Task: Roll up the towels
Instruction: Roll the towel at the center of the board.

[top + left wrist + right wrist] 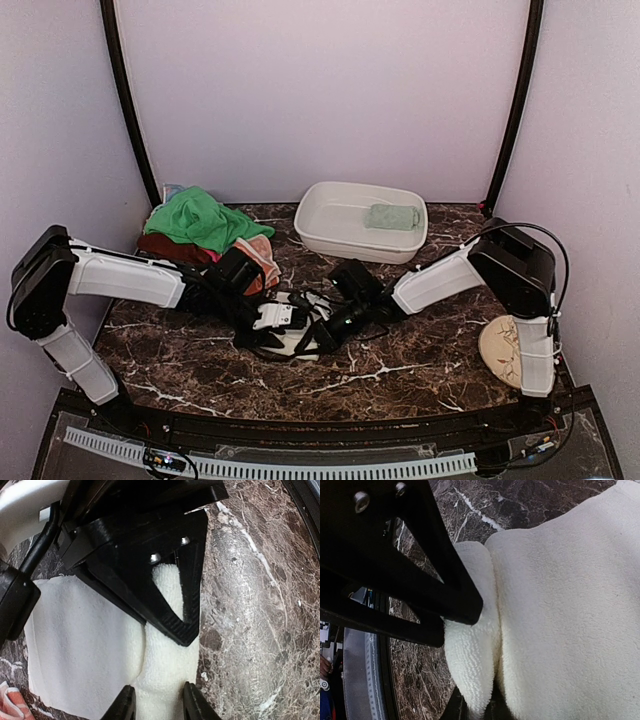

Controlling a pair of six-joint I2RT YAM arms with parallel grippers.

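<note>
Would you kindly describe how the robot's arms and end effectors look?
The left arm and right arm have white shells, black joints and black cables. The left end effector and right end effector are black and triangular, with silver screws.

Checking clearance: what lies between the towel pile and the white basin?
Only bare marble table separates pile and basin, shown in the top view.

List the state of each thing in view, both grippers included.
Cream-white terry towel: mostly flat, one edge bunched into a fold.
Right gripper: shut on that fold.
Left gripper: jaws astride the fold, grip unclear.
White rectangular plastic basin: upright.
Small sage-green towel: folded, inside it.
Bright green towel: crumpled, not rolled.
Orange patterned towel: crumpled, partly under it.
Round cream plate: lying flat.
</note>
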